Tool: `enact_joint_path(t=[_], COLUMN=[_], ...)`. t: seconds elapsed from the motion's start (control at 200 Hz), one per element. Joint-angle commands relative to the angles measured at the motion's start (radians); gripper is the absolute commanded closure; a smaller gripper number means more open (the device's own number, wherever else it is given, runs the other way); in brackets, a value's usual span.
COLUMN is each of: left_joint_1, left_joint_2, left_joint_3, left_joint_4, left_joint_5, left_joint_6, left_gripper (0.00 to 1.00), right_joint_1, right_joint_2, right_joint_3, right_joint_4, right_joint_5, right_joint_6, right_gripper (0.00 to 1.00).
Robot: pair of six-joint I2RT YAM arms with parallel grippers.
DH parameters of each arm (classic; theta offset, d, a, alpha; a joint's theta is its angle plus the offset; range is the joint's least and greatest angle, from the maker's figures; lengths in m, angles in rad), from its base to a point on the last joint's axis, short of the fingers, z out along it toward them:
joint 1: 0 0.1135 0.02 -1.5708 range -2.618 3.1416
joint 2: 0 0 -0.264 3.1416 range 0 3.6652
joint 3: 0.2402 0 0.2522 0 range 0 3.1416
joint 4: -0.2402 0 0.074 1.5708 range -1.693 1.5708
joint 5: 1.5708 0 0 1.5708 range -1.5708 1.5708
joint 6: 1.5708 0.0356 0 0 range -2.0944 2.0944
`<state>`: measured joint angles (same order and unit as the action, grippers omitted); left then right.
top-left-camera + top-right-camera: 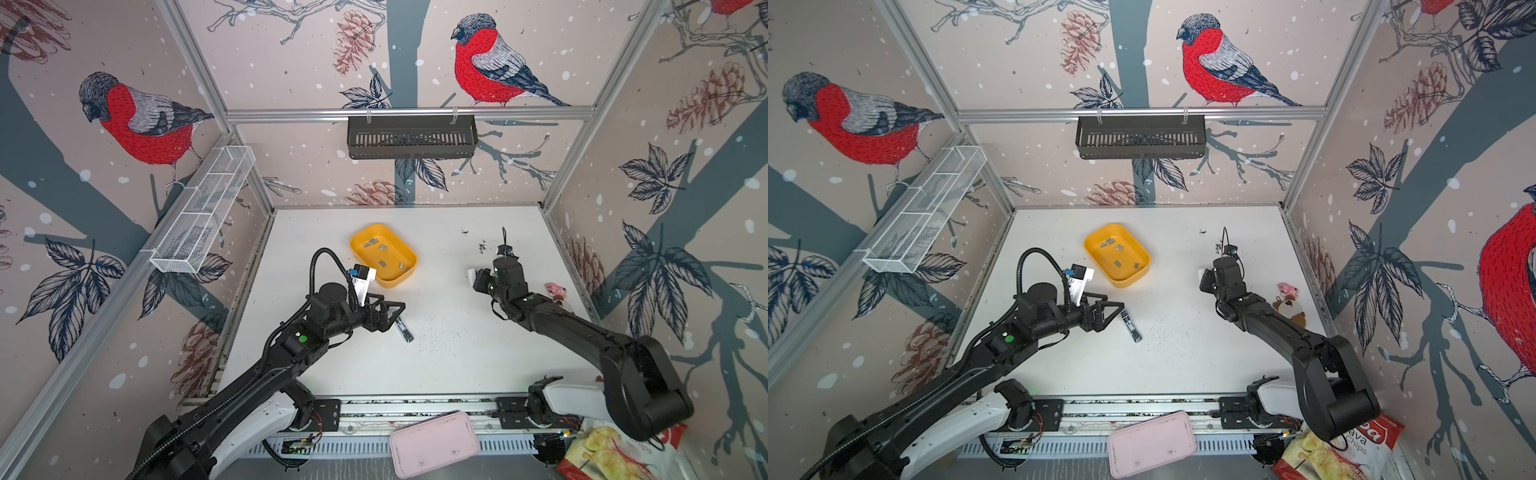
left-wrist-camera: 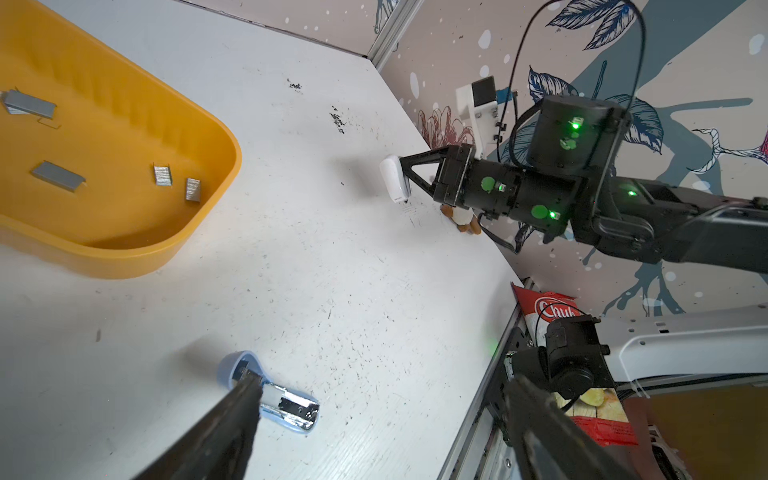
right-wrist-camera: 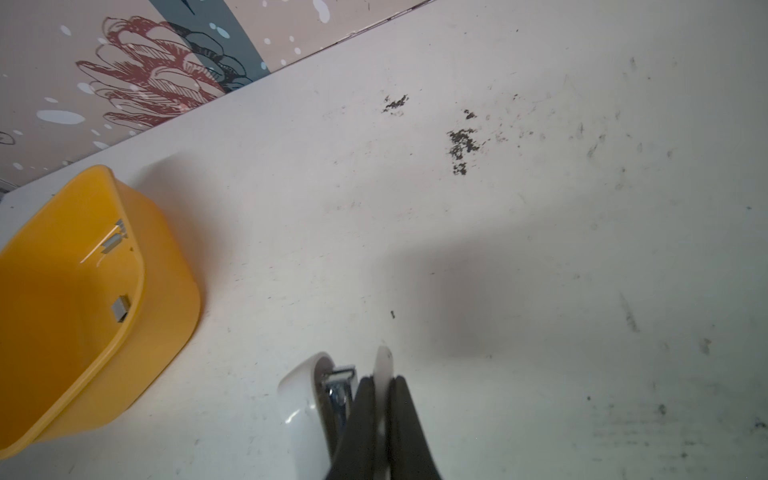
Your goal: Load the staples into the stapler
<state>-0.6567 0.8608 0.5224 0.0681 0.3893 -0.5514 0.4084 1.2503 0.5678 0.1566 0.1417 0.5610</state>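
Note:
Several grey staples (image 1: 382, 248) (image 1: 1119, 248) (image 2: 54, 176) lie loose in a yellow tray (image 1: 399, 282) (image 1: 1129, 282) (image 2: 124, 262) (image 3: 158, 332) at the middle back of the table. A light blue mini stapler (image 1: 404, 330) (image 1: 1131, 327) (image 2: 286, 407) lies on the table with its metal channel showing. My left gripper (image 1: 397, 318) (image 1: 1115, 313) (image 2: 382, 380) hangs over it, open wide, one finger above its rounded end. My right gripper (image 1: 478, 278) (image 1: 1208, 280) (image 3: 384, 386) is shut on the thin base of a white mini stapler (image 1: 471, 276) (image 2: 392, 178) (image 3: 299, 399), whose top is swung open.
A small plush toy (image 1: 555, 291) (image 1: 1289, 303) lies by the right wall behind the right arm. At the front edge sit a pink case (image 1: 432, 444) and a chips bag (image 1: 602, 453). A black basket (image 1: 411, 137) hangs on the back wall, a white mesh basket (image 1: 203, 212) on the left.

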Motion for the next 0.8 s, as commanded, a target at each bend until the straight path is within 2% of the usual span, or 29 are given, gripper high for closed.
enact_joint_path(t=[0.0, 0.09, 0.15, 0.32, 0.545, 0.695, 0.796], left_joint_1=[-0.031, -0.073, -0.101, -0.142, -0.142, -0.146, -0.150], left_joint_2=[0.024, 0.054, 0.087, 0.202, 0.338, 0.433, 0.459], left_joint_3=[-0.029, -0.035, -0.038, -0.007, 0.060, 0.112, 0.114], left_joint_4=[0.174, 0.195, 0.230, 0.293, 0.364, 0.417, 0.446], left_joint_5=[-0.012, -0.090, -0.100, -0.129, -0.041, 0.040, 0.055], left_joint_6=[-0.068, -0.091, -0.102, -0.128, -0.168, -0.230, -0.234], left_gripper=[0.10, 0.12, 0.13, 0.16, 0.18, 0.20, 0.22], right_joint_1=[0.085, 0.156, 0.207, 0.349, 0.476, 0.520, 0.538], right_joint_2=[-0.088, -0.148, -0.188, -0.258, -0.282, -0.291, -0.295], right_joint_3=[-0.056, -0.084, -0.097, -0.119, -0.112, -0.111, -0.105], right_joint_4=[0.027, 0.018, 0.019, 0.018, 0.018, 0.026, 0.030], right_joint_5=[0.077, 0.084, 0.079, 0.159, 0.260, 0.289, 0.297], right_joint_6=[0.078, 0.117, 0.133, 0.174, 0.200, 0.208, 0.208], right_gripper=[0.95, 0.95, 0.95, 0.95, 0.95, 0.95, 0.95])
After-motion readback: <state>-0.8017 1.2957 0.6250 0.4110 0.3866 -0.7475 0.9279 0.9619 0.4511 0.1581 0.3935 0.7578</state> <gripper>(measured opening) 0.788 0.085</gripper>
